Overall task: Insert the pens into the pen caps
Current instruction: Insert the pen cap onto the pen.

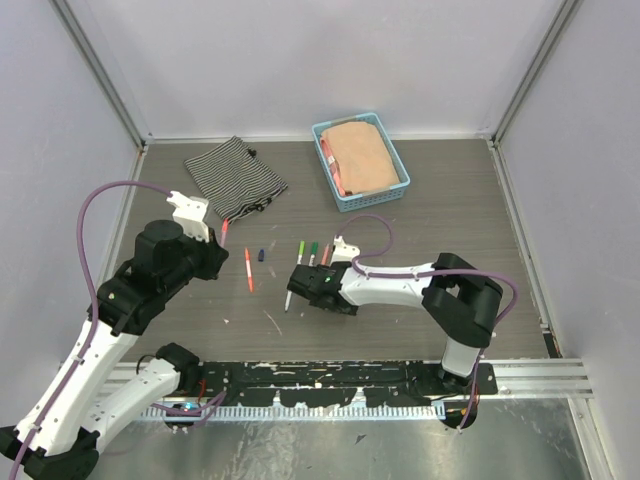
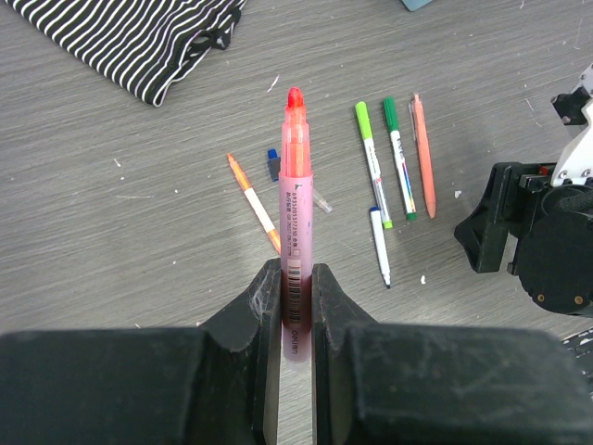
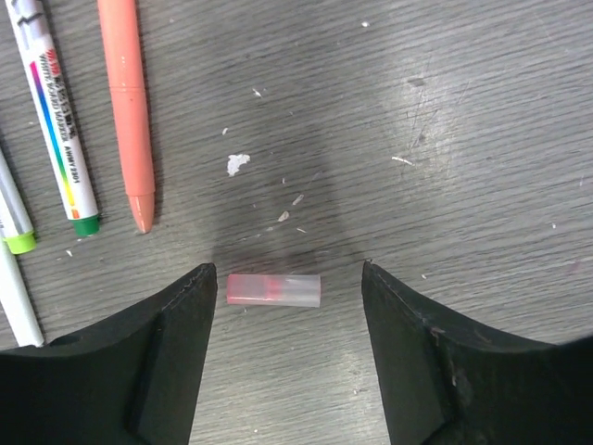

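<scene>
Pink pen (image 2: pixel 296 209) bears a barcode (image 2: pixel 295 264); its lettering is unreadable.

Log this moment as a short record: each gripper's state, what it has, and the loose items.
left gripper: shut on pink pen, red tip bare
right gripper: open, a finger on each side of pink cap lying on table
dark blue cap: on table, beside orange-tipped pen
light green pen, green pen, orange pen: lying side by side

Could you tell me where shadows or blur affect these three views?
Top external: even, soft light, no glare. Left wrist: the pink pen is sharp, its barcode print visible. Right wrist: a dark shadow surrounds the clear pink cap at the open right gripper.
</scene>
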Controlling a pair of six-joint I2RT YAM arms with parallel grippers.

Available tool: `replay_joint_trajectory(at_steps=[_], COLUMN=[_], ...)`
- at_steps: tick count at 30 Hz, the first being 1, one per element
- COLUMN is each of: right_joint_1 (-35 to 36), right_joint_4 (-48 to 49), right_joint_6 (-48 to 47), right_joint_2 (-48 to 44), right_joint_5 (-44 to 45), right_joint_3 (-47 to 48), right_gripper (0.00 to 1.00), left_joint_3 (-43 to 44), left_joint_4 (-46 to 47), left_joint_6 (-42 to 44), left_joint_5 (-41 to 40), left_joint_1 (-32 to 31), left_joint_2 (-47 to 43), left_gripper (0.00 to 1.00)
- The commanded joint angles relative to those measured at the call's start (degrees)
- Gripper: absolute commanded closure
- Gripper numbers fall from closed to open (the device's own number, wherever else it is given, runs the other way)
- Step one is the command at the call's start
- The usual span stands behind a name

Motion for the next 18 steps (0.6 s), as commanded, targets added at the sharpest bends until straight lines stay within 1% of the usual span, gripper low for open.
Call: replay_joint_trajectory(at_steps=[1,6,9,15,18], right_joint_1=[-0.65,-0.86,-0.85,-0.9,-0.9], right_joint_4=[2.9,3.54,3.73,4.04,4.02], right_joint_6=[0.05,-0.71,-1.34,-2.11,-5.69], right_joint_2=[-1.79,-1.32,-0.94,-2.02,-3.23], right_joint_5=[-0.72,-1.56,-2.17,-3.03,-2.23], right_joint_3=[-1.31,-1.73,-1.66,-2.74,-2.96], right_gripper=[0.33,0.38,0.43,0.56,0.56], left_joint_3=[-0.49,-0.52,-0.49,-0.46,-0.45], left_joint_4=[1.54,1.54,1.54,1.62,1.61], left_joint_6=[0.01,0.09,0.07,0.12,0.07], left_joint_5=[0.49,0.56,0.48,0.42,0.41], left_joint_1=[0.23,0.27,0.24,0.25,0.27], left_joint_2=[-0.32,-0.23,-0.19,-0.06,-0.01], left_gripper=[1.0,1.0,1.0,1.0,1.0])
